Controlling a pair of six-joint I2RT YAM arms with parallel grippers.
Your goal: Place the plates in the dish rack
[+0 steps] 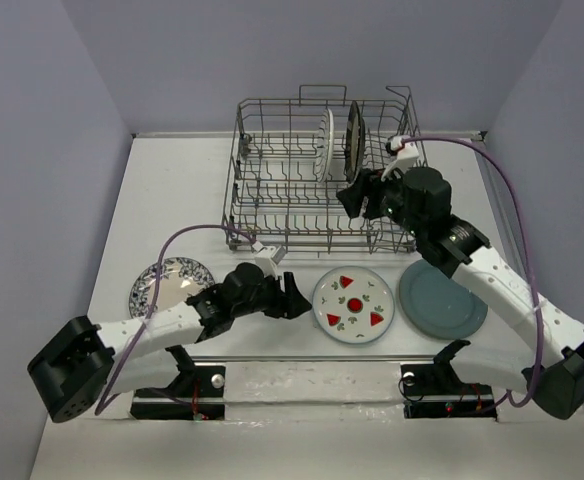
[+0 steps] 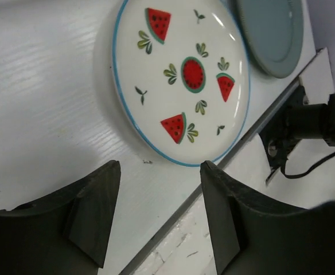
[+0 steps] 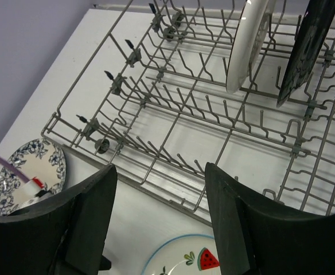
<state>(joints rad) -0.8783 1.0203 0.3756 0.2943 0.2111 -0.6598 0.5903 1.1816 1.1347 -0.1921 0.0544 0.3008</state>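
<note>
Left claw (image 2: 159,172): wide, empty, just left of fruit plate (image 1: 354,305) on bench (image 1: 172,200). Right claw (image 3: 160,172): wide, empty, over front right of rack (image 1: 242,180). Upright in rack: striped plate (image 1: 324,145), dark plate (image 1: 353,135). Flat on bench: floral plate (image 1: 172,280), teal plate (image 1: 442,300).

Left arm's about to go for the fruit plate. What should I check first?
1. Left gripper open, empty: ok.
2. Fruit plate lying flat, nothing on it: ok.
3. Its rim inside the left gripper: not ok, the plate lies beyond it.
4. Free slots in dish rack: ok.
5. Right gripper clear of the rack: not ok, it hangs over the near right part, open and empty.
</note>
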